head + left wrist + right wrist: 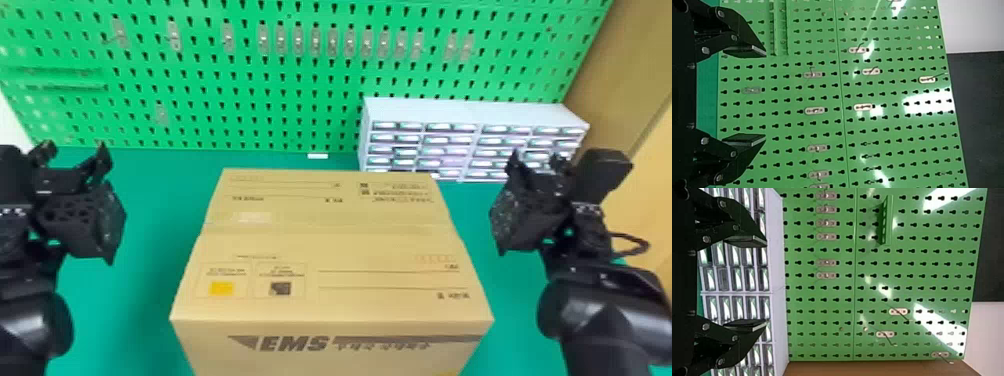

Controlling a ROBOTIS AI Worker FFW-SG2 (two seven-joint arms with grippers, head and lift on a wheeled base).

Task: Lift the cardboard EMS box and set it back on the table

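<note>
EMS box [325, 240] sits between left hand [75, 150] and right hand [536, 158], touching neither.

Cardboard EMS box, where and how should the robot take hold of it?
Probably best by the left and right sides of the box, squeezed between both arms: left gripper from the left, right gripper from the right. Its top is flat and closed, and it looks too wide for one gripper.
</note>
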